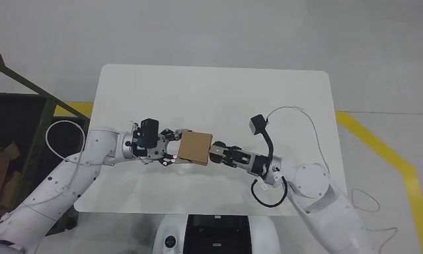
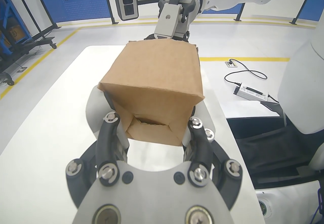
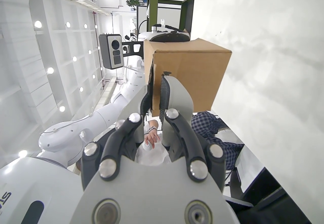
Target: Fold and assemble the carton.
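Because the carton hangs between both arms over the near middle of the table, an uneven pull or twist could wrench it. The left gripper is spread wide, clasping the carton's left end. The right gripper is narrow, pinching one wall edge at the right end, which I judge might tear or slip. The left wrist view reveals tucked end flaps with a gap, which the top view cannot give.
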